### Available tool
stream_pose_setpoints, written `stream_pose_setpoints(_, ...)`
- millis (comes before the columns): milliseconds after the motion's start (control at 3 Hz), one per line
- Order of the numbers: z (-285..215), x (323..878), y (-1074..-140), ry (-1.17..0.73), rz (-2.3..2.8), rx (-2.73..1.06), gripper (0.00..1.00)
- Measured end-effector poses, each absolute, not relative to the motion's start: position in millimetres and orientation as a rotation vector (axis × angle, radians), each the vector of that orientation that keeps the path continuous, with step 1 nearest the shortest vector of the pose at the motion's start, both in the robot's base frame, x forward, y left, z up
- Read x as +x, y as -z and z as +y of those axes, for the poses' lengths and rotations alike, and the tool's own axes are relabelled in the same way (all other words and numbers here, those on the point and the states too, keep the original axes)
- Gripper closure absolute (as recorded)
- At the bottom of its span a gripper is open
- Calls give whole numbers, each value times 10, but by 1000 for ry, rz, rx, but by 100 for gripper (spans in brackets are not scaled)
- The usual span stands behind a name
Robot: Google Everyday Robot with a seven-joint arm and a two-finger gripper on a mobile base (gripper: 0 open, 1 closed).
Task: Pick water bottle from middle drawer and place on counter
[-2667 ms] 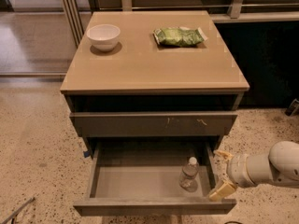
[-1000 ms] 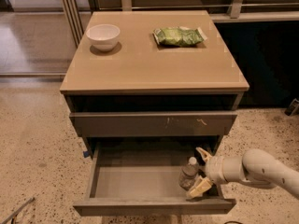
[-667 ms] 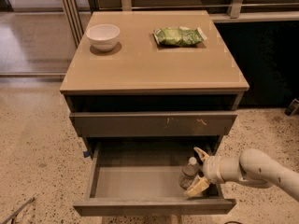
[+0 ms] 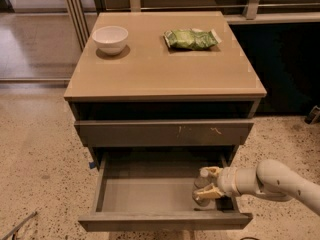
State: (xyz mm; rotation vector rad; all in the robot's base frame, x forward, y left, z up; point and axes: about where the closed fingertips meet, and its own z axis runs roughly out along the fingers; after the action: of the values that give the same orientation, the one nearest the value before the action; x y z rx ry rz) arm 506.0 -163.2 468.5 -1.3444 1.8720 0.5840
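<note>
The water bottle (image 4: 201, 189), clear with a white cap, stands upright at the right end of the open drawer (image 4: 145, 195). My gripper (image 4: 210, 182) reaches in from the right. Its pale fingers (image 4: 212, 172) sit on both sides of the bottle and are closing on it. The bottle's base still rests on the drawer's grey floor. The tan counter (image 4: 160, 66) is the cabinet's top slab above.
A white bowl (image 4: 110, 38) stands at the counter's back left and a green snack bag (image 4: 191, 39) at the back right. The scratched drawer front (image 4: 165, 132) above is closed. My arm (image 4: 280, 181) comes in past the drawer's right side. Speckled floor lies all around.
My gripper has moved left into the drawer, from beside it to around the bottle. Its fingers have drawn closer together around the bottle. The bottle has not moved.
</note>
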Motion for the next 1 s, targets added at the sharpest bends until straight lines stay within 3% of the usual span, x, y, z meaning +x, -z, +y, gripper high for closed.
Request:
stream_pose_setpoints(333,-1631,5060,-4685,-584,1872,-1344,66)
stream_pose_setpoints(667,-1622,5060,-4715,-587,1872,-1344,97)
stream_pose_setpoints(1000,-1438,5063,-5256,-647,1881,-1337,100)
